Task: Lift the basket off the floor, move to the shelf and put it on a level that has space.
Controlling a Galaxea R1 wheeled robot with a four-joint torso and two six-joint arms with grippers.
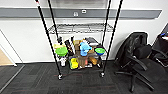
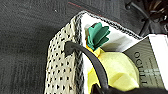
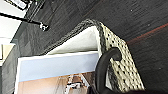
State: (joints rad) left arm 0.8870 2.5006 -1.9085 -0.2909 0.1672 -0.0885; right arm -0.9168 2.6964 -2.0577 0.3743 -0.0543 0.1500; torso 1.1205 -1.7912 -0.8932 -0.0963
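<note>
While above floor (image 2: 22, 37), basket (image 2: 60, 65) handle near left gripper.

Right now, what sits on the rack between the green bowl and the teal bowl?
In the head view, a blue item stands between the green bowl and the teal bowl, with dark upright things beside it on that cluttered lower tier.

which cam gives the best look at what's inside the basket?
Left wrist view: the basket shows its open top, with a yellow pineapple-shaped toy with green leaves and a box inside. Right wrist view shows the woven side, rim and a large flat box, no toy.
</note>
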